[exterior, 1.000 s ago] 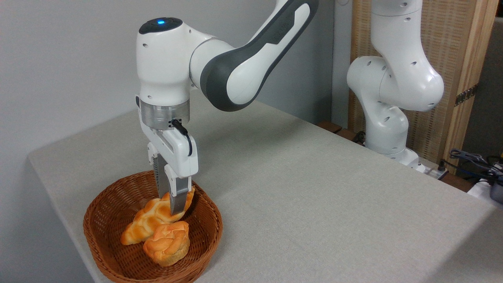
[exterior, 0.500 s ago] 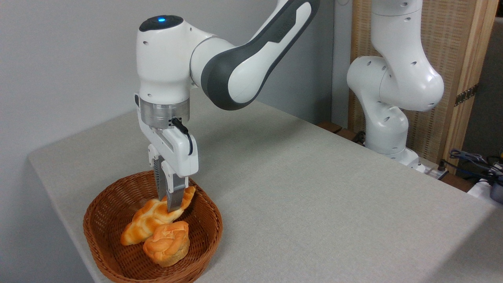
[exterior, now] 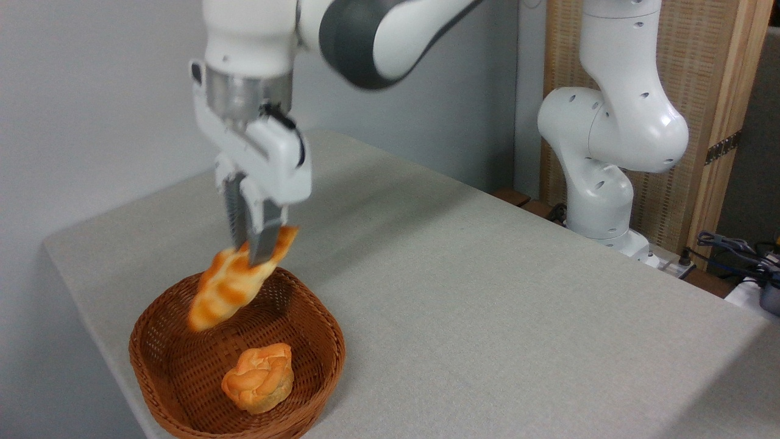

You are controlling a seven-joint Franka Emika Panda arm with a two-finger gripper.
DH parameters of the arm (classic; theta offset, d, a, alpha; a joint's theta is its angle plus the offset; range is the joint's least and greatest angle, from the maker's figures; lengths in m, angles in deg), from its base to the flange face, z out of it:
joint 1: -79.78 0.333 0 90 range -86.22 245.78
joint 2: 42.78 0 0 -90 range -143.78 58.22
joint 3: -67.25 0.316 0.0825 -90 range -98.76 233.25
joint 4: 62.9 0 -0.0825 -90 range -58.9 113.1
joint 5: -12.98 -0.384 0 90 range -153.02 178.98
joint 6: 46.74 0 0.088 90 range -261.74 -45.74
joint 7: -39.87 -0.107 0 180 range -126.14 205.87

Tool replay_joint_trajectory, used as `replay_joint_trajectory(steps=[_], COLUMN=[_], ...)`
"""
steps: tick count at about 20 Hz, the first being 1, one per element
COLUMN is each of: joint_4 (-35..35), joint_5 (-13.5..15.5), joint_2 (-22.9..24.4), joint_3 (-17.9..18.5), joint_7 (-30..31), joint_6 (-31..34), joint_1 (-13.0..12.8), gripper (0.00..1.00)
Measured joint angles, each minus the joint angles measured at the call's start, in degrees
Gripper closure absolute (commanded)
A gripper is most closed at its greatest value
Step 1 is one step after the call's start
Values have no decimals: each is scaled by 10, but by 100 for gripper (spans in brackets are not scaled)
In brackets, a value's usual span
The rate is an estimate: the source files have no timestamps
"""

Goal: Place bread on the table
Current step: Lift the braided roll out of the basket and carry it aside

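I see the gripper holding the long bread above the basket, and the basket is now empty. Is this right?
Not quite. The camera view shows the gripper holding the bread above the basket, but the basket is not empty: a small round bun lies in it.

You will find no text, label, brand mark, number or sign that can be read anywhere here: the white arm's casings show only plain shells and small round holes, and motion blur smears its near end.
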Motion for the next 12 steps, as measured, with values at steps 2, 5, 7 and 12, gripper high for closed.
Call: replay_joint_trajectory(steps=[2,5,7,12], joint_4=[1,23,57,108], joint_5=[0,0,0,0], joint_2=[32,75,97,101], joint_3=[-1,-3,-4,-22], joint_7=[-4,-33,-63,-73], joint_6=[78,174,196,181], joint_1=[1,2,6,10], gripper=[69,63,46,0])
